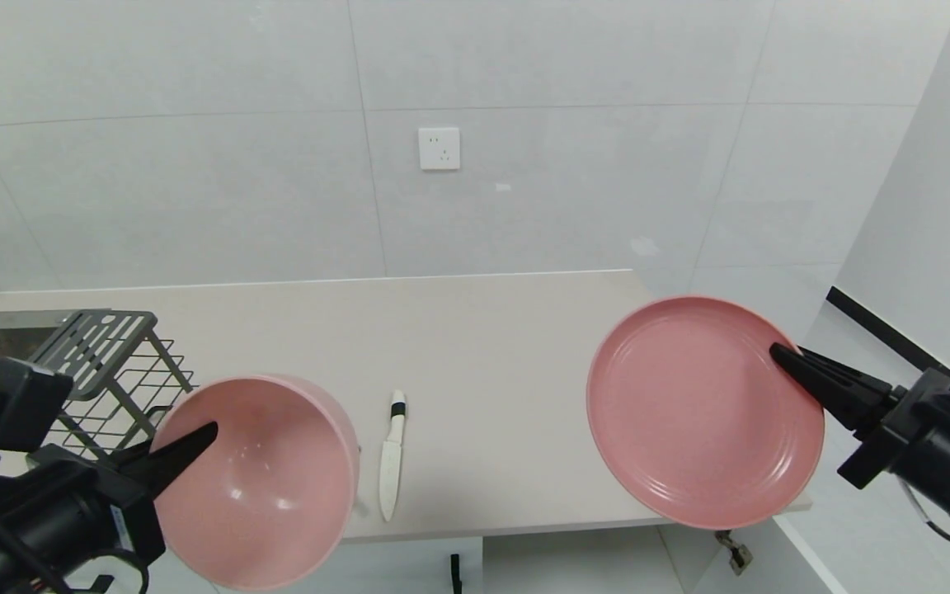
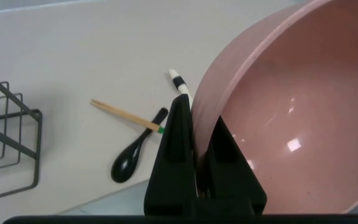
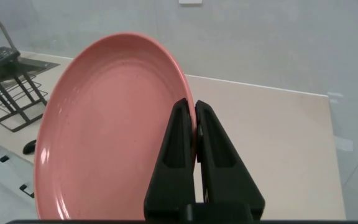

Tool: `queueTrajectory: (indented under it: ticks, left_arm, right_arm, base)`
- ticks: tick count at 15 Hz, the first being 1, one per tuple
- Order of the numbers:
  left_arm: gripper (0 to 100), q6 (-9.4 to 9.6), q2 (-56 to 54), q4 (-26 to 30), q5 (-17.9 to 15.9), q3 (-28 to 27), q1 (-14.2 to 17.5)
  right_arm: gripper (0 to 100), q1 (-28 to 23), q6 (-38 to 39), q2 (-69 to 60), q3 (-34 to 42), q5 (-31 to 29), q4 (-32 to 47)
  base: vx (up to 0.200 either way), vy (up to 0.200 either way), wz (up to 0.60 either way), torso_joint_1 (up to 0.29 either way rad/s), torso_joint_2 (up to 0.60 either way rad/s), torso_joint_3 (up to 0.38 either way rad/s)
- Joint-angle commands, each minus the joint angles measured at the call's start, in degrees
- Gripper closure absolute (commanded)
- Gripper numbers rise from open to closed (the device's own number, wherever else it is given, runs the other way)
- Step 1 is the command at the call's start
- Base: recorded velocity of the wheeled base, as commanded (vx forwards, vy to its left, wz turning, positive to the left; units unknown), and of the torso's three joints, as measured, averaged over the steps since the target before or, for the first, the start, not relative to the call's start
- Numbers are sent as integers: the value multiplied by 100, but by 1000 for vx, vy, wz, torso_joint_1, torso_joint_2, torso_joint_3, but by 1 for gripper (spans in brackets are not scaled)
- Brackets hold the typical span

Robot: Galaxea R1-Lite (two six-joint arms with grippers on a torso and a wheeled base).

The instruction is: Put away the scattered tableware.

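Note:
My left gripper (image 1: 195,441) is shut on the rim of a pink bowl (image 1: 265,478), held tilted above the counter's front left; the wrist view shows the rim pinched between its fingers (image 2: 180,134). My right gripper (image 1: 782,356) is shut on the edge of a pink plate (image 1: 698,412), held tilted over the counter's right end, as the wrist view also shows of the plate (image 3: 104,124). A white knife (image 1: 392,458) lies on the counter between them. Beneath the bowl lie a black spoon (image 2: 135,155) and chopsticks (image 2: 126,115).
A dark wire dish rack (image 1: 116,367) stands at the counter's left, next to my left arm. The beige counter (image 1: 483,346) has free room in the middle and back. Its right edge drops off beside the plate.

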Motion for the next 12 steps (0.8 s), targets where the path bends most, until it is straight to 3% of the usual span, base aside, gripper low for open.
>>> queueTrajectory:
  ticks: [1,9,12]
  left_arm:
    - [100,69,130,-26,-2,39,-23]
    - [100,95,305,-545,-2,39,12]
    - [100,104,385,-554,-2,92,-32]
  right_arm:
    - [100,71,-96,-15,-101,4,-6]
    - [100,124,-228,20,-259,4,-6]
    - [100,168,-228,20,-251,4,-6]
  base:
    - [0,0,0,0,0,0]
    - [-200,0,0,2,1,2]
    - [0,0,0,0,0,0]
